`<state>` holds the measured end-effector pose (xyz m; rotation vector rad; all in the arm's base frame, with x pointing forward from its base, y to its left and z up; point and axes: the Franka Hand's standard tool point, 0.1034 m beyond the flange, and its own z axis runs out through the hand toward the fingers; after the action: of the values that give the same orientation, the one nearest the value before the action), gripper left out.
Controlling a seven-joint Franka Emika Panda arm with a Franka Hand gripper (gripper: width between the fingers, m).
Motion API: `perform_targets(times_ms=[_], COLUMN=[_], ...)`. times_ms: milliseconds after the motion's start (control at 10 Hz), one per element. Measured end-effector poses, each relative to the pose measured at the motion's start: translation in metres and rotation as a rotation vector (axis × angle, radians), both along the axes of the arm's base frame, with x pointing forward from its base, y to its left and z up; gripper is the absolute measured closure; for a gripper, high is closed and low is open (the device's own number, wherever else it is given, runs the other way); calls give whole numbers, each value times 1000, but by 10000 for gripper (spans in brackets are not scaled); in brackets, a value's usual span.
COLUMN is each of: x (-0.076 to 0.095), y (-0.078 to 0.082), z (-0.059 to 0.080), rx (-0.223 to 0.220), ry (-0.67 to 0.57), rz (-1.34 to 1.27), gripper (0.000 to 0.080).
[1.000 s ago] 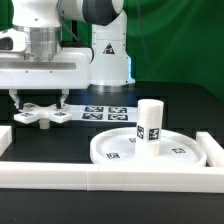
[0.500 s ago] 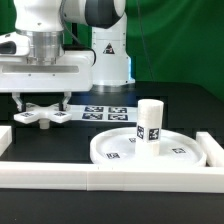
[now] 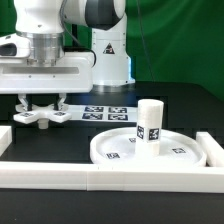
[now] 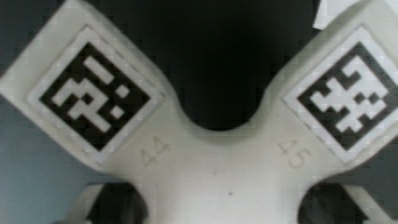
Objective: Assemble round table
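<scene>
The white four-armed cross piece (image 3: 40, 116) stands on its short stem on the black table at the exterior view's left. My gripper (image 3: 42, 104) is right above it, with one finger on each side of its hub. In the wrist view the cross piece (image 4: 214, 150) fills the picture, two tagged arms spreading away, and the dark fingertips (image 4: 116, 203) flank its hub. The gripper (image 4: 222, 205) is closed on it. The large rimmed round disc (image 3: 108, 154) lies at the front right with the short thick post (image 3: 150, 122) standing upright on it.
The marker board (image 3: 106, 113) lies flat behind the disc. White border bars run along the front (image 3: 110, 180), the right (image 3: 214, 150) and the left (image 3: 6, 138). The robot's base (image 3: 108, 60) stands at the back.
The gripper has sunk very slightly toward the cross piece and closed on it. Nothing else has moved.
</scene>
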<state>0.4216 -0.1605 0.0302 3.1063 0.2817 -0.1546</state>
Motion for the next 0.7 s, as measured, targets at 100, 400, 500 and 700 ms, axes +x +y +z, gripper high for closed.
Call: perform_targets(times_ms=[100, 400, 500, 700], x=[0, 9, 14, 28], y=[0, 22, 40, 81], z=[0, 14, 26, 52], rx=[0, 13, 29, 50], ry=[0, -4, 7, 20], rz=[0, 10, -4, -67], gripper=[363, 363, 363, 363])
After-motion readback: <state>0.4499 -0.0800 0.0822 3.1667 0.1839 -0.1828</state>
